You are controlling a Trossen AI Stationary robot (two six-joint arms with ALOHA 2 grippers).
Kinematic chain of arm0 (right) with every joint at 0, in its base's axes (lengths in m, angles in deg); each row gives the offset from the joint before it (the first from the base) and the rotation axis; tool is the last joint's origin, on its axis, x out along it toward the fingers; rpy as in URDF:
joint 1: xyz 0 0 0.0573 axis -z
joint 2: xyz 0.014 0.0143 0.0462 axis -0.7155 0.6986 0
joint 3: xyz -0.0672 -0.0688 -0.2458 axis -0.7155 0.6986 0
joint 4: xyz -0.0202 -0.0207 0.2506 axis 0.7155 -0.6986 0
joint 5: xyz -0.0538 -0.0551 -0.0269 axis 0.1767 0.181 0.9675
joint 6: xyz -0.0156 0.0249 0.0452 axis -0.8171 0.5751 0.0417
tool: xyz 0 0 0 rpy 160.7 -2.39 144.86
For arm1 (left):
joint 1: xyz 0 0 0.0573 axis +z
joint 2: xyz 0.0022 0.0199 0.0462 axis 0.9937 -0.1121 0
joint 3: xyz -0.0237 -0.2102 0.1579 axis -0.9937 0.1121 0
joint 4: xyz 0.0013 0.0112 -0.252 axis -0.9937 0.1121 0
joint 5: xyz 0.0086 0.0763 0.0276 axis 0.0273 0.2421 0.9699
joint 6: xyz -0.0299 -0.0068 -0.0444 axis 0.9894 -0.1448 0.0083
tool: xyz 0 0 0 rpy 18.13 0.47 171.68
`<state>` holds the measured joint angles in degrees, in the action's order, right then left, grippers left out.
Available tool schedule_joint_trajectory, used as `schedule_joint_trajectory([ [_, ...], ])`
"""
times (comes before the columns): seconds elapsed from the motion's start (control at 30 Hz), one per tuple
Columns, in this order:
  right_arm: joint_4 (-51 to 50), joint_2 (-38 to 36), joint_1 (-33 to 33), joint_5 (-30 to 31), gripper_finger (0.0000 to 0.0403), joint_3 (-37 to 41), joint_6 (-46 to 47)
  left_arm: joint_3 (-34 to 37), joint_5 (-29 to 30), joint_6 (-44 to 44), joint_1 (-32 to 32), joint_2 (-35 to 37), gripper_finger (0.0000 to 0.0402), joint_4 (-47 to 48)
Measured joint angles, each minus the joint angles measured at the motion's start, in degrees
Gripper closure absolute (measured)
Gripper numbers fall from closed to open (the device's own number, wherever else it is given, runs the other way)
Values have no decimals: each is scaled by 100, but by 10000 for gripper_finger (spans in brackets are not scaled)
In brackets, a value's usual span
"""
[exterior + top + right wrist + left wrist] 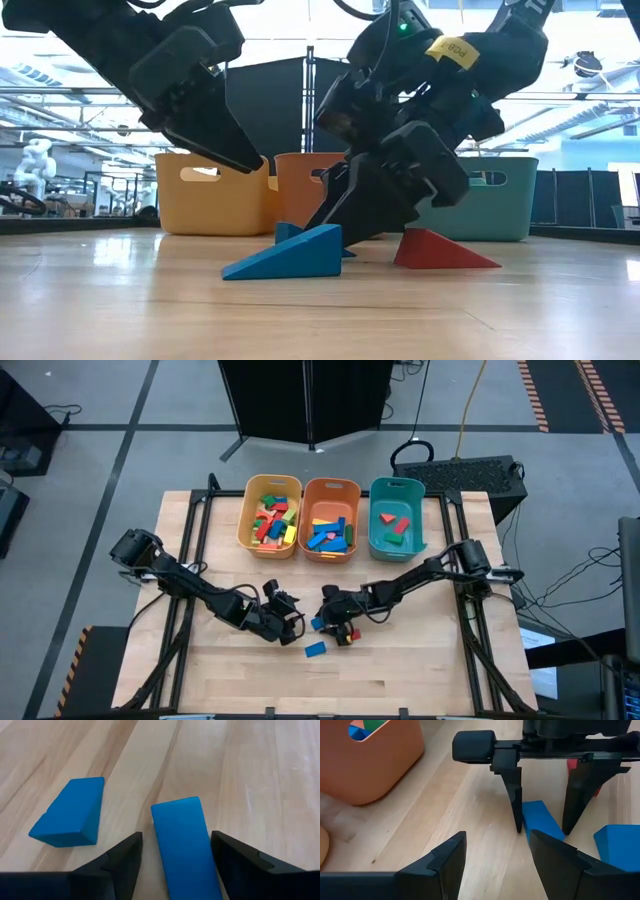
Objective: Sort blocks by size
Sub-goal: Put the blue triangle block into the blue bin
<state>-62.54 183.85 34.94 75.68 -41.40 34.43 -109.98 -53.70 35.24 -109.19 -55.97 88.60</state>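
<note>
Fingers of the right hand (172,852) stand apart on either side of a flat blue block (184,845) lying on the wooden surface (250,765), not yet pinching it. The stance straddles the block's narrow width, which seems chosen so a simple closing would catch its long sides. A blue wedge (70,812) lies just beside that block, clear of the fingers, and a red wedge (440,250) sits near it on the other side.

The left hand (495,855) hovers close to the blue block too, part open and empty, apparently waiting with its wrist camera facing the work.

Beyond the blue block, three bins stand in a row: yellow bin (245,520), orange bin (306,520) and teal bin (418,520). Most blocks already lie in them, the teal one holding only a few.
</note>
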Motion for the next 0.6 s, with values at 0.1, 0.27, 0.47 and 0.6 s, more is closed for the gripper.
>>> schedule_joint_trajectory([
  [0.1, 0, 0, 1, 12, 200, 0, 15, 0, 0, 0, 0, 0, 183, -3],
  [0.27, -12, 0, 2, 45, 256, 0, 39, 0, 0, 0, 0, 0, 183, -3],
  [0.47, -45, -51, 0, 23, 288, 0, 47, 0, 0, -1, 0, 0, 183, 3],
  [0.6, -215, -208, 0, 18, 279, 2, 138, 0, -1, -2, 0, 0, 183, 66],
])
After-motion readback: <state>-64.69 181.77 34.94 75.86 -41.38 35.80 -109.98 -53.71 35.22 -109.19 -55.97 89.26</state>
